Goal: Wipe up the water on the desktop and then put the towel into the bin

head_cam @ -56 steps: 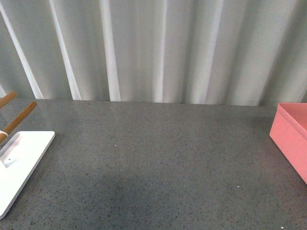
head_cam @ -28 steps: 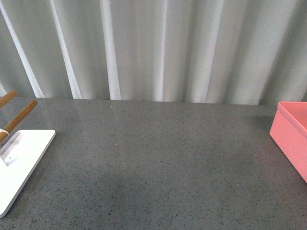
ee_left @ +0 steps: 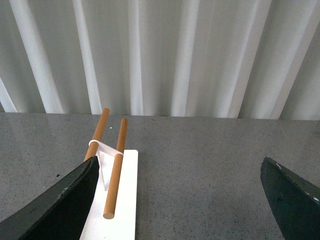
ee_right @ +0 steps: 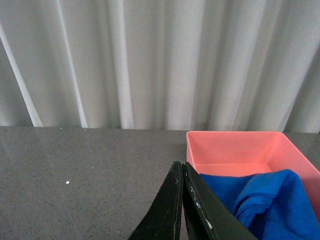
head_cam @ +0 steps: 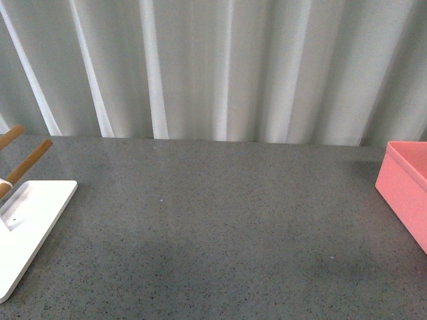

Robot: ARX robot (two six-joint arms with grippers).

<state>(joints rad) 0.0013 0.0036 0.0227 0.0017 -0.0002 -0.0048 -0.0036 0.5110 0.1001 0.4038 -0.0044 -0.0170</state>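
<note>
The blue towel [ee_right: 270,200] lies bunched inside the salmon-pink bin [ee_right: 235,133], filling its near part. My right gripper [ee_right: 181,167] is shut with nothing between its black fingers. It hangs just in front of the bin's near left corner, apart from the towel. In the front view the bin [head_cam: 403,183] shows only at the right edge, with its inside hidden. The speckled grey desktop [head_cam: 220,220] shows no water that I can make out. My left gripper [ee_left: 175,200] is open above the bare desktop [ee_left: 200,165]. Neither arm appears in the front view.
A flat white tray [head_cam: 30,227] with brown wooden rods [head_cam: 27,163] stands at the desktop's left edge. In the left wrist view the tray [ee_left: 125,200] lies just inside my left finger. A white pleated curtain [head_cam: 213,67] closes off the back.
</note>
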